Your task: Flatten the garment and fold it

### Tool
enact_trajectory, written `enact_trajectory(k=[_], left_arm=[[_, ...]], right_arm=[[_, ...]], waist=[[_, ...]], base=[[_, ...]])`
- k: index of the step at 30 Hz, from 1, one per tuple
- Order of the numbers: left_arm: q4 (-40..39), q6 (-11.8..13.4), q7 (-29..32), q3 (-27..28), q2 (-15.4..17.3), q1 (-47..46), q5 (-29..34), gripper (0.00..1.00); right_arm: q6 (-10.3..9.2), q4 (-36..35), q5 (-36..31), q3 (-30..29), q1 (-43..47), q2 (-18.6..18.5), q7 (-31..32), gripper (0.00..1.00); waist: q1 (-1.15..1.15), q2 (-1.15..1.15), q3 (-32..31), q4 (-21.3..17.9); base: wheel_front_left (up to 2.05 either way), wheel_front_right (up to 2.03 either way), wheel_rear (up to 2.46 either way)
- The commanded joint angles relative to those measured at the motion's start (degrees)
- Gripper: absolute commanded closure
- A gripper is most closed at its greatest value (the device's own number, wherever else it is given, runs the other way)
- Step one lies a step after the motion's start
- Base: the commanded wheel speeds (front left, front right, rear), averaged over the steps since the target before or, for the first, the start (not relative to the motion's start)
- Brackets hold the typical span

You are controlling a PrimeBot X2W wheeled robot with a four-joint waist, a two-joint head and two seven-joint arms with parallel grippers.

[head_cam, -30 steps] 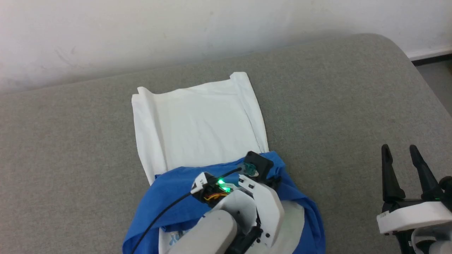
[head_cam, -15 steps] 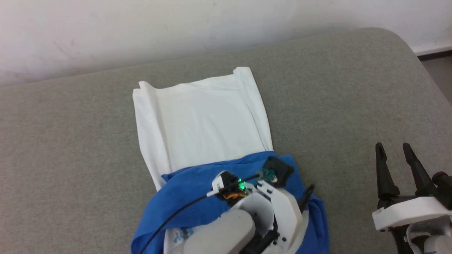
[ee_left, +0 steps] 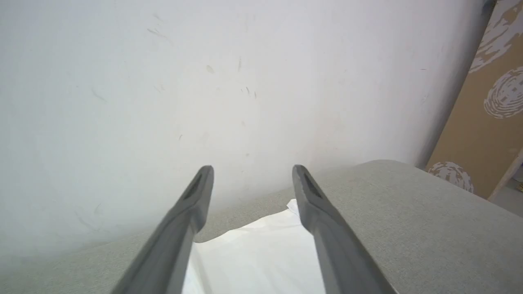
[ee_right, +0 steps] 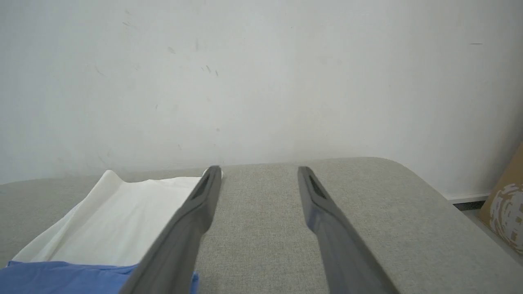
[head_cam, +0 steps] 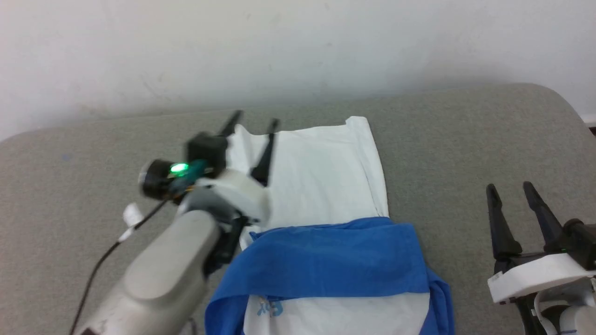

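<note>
Left claw (head_cam: pixel 257 117) hovers, fingers apart, over the far left corner of the shirt (head_cam: pixel 326 186). Right claw (head_cam: pixel 508 186), also spread, sits near right.

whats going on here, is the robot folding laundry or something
A two-armed robot is partway through folding a white shirt on a grey cushion. A blue sleeve lies folded across the shirt's near part. The left gripper is open and empty, raised over the shirt's far left corner. The right gripper is open too, off to the right of the shirt over bare cushion.
</note>
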Motion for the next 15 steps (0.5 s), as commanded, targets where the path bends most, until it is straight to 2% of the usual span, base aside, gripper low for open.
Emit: enact_trajectory(k=[1, 5, 8, 11, 15], left_arm=[[-1.15, 0.61, -1.92, 1.7, 2.14, 2.38, -0.28, 0.0], [-3.45, 1.25, -4.28, 5.26, 7.65, 7.24, -1.48, 0.0], [-4.29, 0.93, -4.65, 6.24, 10.35, 9.69, -2.07, 0.0], [-4.65, 1.03, -5.02, 6.87, 11.94, 11.07, -2.08, 0.0], [-6.11, 1.46, -5.6, 7.84, 12.18, 12.28, -2.31, 0.0]], right_arm=[[-0.12, -0.51, 0.33, 0.69, -0.14, -0.22, 0.37, 0.0], [-0.12, -0.98, 0.62, 1.96, -0.41, -0.61, 0.94, 0.0], [-0.12, -0.87, 0.75, 3.54, -1.37, -1.32, 1.58, 0.0], [-0.12, -0.53, 0.72, 5.16, -2.7, -2.02, 2.1, 0.0], [-0.12, -0.23, 0.75, 6.19, -4.57, -2.06, 2.11, 0.0]], waist=[[0.01, 0.0, -0.96, 1.56], [0.01, 0.0, -0.23, 2.76], [0.01, 0.0, 0.64, 3.26], [0.01, 0.0, 1.74, 3.41], [0.01, 0.0, 4.1, 3.51]], base=[[0.0, 0.0, 0.0], [0.0, 0.0, 0.0], [0.0, 0.0, 0.0], [0.0, 0.0, 0.0], [0.0, 0.0, 0.0]])
